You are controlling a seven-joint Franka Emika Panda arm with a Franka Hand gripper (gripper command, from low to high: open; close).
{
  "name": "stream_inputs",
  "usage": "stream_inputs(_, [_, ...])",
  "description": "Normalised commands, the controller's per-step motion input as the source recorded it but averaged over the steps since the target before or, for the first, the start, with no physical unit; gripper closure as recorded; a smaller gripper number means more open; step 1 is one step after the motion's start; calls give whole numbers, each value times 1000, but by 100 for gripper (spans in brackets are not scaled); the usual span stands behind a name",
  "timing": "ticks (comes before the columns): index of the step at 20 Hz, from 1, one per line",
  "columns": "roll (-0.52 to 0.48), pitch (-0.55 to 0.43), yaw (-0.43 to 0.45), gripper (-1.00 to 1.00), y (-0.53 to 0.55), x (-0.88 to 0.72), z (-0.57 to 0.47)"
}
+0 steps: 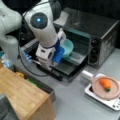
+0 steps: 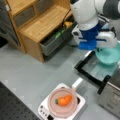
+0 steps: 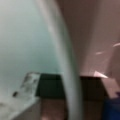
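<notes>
At a front view's left, a wooden cabinet (image 1: 23, 96) stands on the grey surface (image 1: 72, 102), with an open drawer (image 1: 37, 83) of small yellow and green items in it; in the second front view the same cabinet (image 2: 37, 25) sits at the top left corner. Next to the right comes the white arm, whose gripper (image 1: 58, 53) reaches into the mouth of the toaster oven (image 1: 100, 35), over its lowered door (image 1: 62, 68). The gripper (image 2: 100, 42) is at the near rim of a teal bowl (image 1: 68, 47), which it holds over the oven's lowered door; in a front view the bowl (image 2: 110, 56) lies at the right edge, above the door's glass. In the wrist view the bowl's rim (image 3: 63, 62) runs close through the middle of the frame, with one finger (image 3: 27, 85) on its inner side. The jaws are pinched on the rim. Farther right, near the surface's edge, a white hot plate carries a pink pan (image 1: 106, 87) with an orange carrot (image 1: 105, 83) lying on it, well apart from the oven door; in a front view the carrot (image 2: 64, 100) lies at the bottom.
</notes>
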Motion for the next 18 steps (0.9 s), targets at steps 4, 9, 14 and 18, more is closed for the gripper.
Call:
stream_inputs(4, [9,-305,-88,100,428,-175,-208])
stream_inputs(9, [-54,-232,-126,100,371,-158,-147])
stream_inputs(14, [-1,-169,-148,100,219,-188,-146])
stream_inputs(18, [26,-131,-136,100,73,-219,-146])
